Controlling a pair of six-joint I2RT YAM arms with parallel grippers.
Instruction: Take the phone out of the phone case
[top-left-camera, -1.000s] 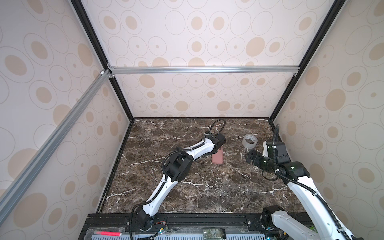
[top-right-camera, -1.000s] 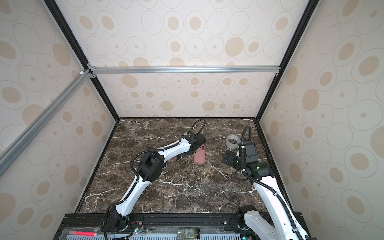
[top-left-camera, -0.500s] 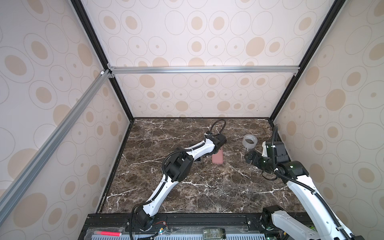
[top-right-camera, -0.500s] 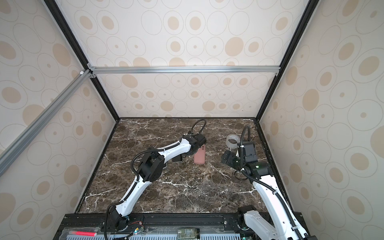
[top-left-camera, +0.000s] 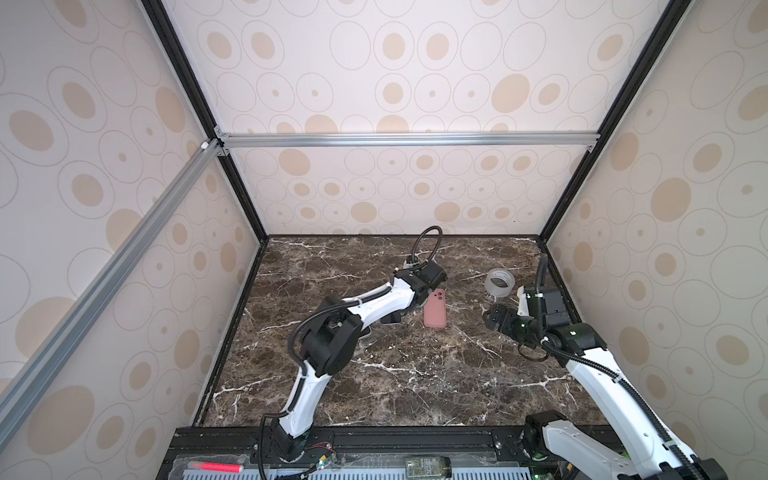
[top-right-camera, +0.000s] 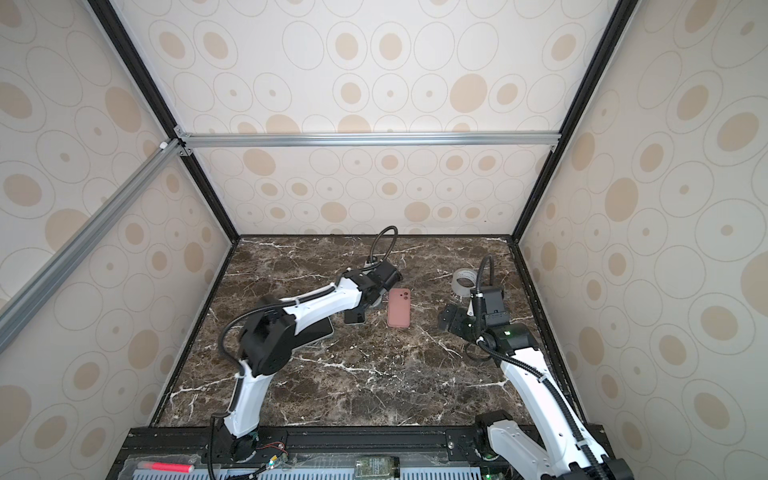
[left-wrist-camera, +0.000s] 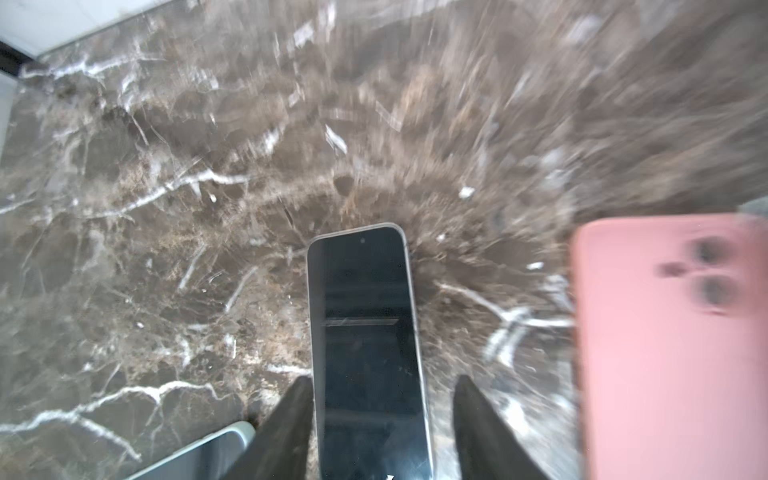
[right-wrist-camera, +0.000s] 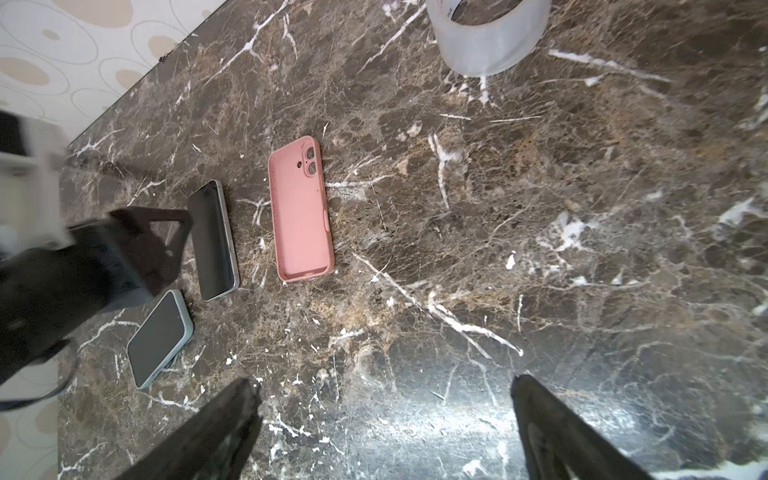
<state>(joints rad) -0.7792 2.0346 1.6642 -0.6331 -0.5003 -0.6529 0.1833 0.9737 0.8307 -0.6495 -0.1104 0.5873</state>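
The left gripper has just spread its jaws partway and grips nothing, leaving the black-screened phone flat on the brown marble tabletop just beside the empty pink silicone case, so the task is not done yet.

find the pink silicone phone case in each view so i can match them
Top view: pink silicone phone case, mid-table, left of the clear tape roll.
Top view: same spot.
Left wrist: blurred, at the frame's edge.
Right wrist: sharp, near the middle.
Shared landmark: the bare black glass phone lying beside it.
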